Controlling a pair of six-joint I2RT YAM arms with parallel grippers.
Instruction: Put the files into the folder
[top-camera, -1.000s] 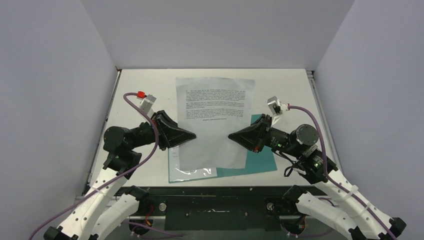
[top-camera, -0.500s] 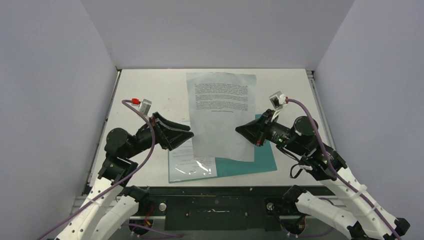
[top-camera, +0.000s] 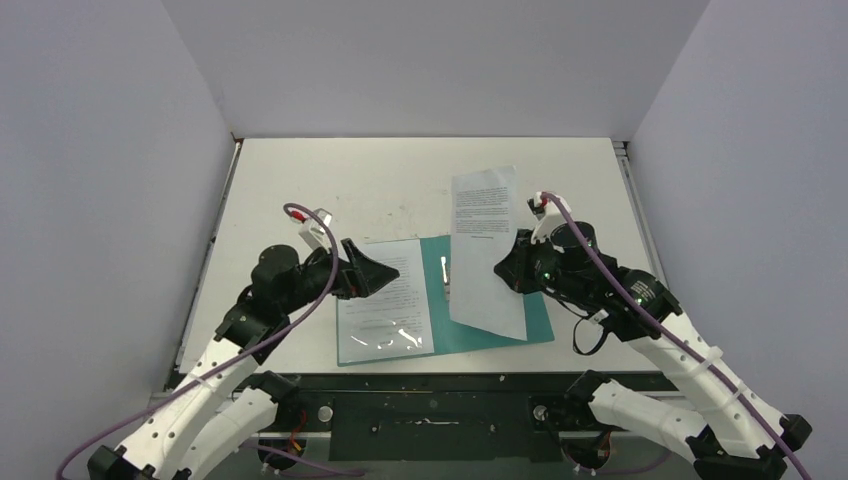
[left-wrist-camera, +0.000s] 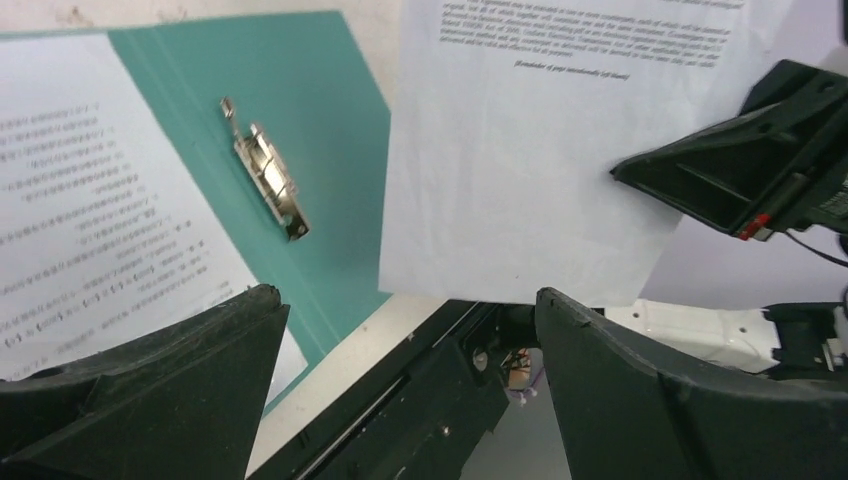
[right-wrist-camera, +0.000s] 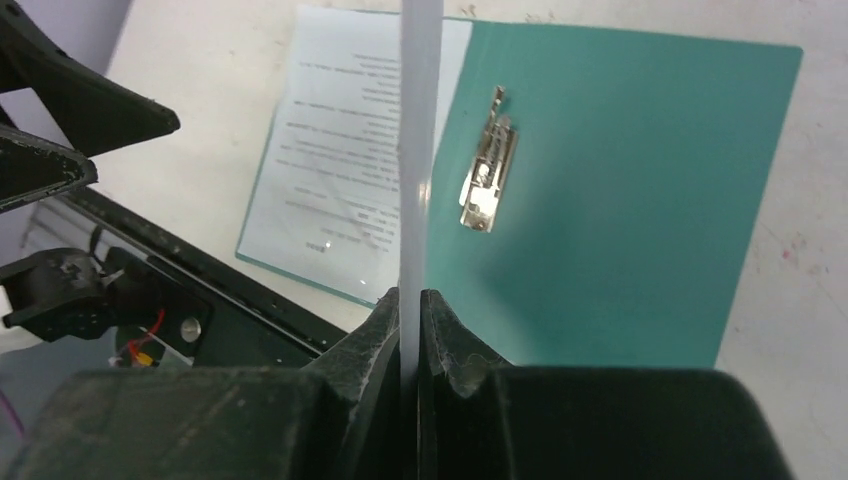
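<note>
Teal-green card folder (top-camera: 433, 320) lies open on surface (top-camera: 330, 190), glossy printed sheet (top-camera: 390, 320) on its left half. Right fingers (right-wrist-camera: 395, 315) clamped on white printed paper sheet (top-camera: 480, 250), held on edge above right half; left fingers (top-camera: 380, 272) apart, empty. Step: filing this sheet. Next: lower flat onto folder, let go.

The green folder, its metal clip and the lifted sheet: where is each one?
green folder (right-wrist-camera: 620, 200), right wrist view, on its bare teal inside face.
metal clip (left-wrist-camera: 268, 172), left wrist view, on the middle of the clip.
lifted sheet (top-camera: 482, 235), top view, on the blank area below its print.
</note>
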